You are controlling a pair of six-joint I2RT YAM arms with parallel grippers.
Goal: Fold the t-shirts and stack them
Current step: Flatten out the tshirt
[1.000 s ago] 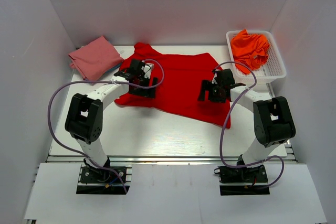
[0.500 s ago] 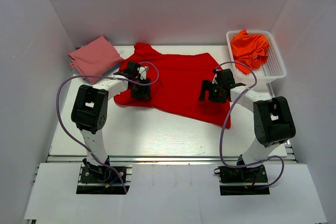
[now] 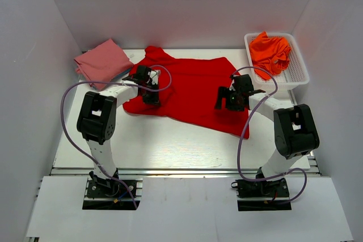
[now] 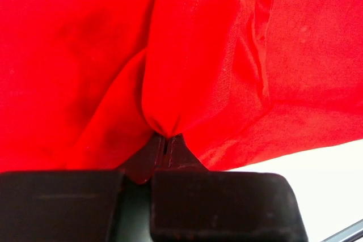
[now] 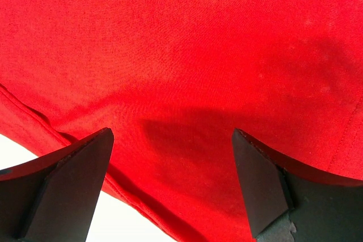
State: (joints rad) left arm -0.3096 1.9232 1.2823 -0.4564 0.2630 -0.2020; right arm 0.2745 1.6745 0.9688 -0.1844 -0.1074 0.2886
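A bright red t-shirt [image 3: 193,92] lies spread flat across the middle of the table. My left gripper [image 3: 150,97] sits on its left side and is shut on a pinched fold of the red cloth [image 4: 187,72]. Over the shirt's right part my right gripper [image 3: 227,103] stands wide open, its fingertips [image 5: 85,162] just above the red fabric [image 5: 181,55] near a hemmed edge, holding nothing. A folded dusty pink t-shirt [image 3: 102,62] rests at the back left. Orange t-shirts [image 3: 270,52] lie bunched in the basket.
A white mesh basket [image 3: 298,77] stands at the back right corner. White walls close in the table on the left, back and right. Bare white tabletop [image 3: 170,145] shows in front of the red shirt. Purple cables loop beside both arms.
My left gripper moved left and down onto the shirt's left side and closed on a fold of red cloth. The right gripper stayed open in place.
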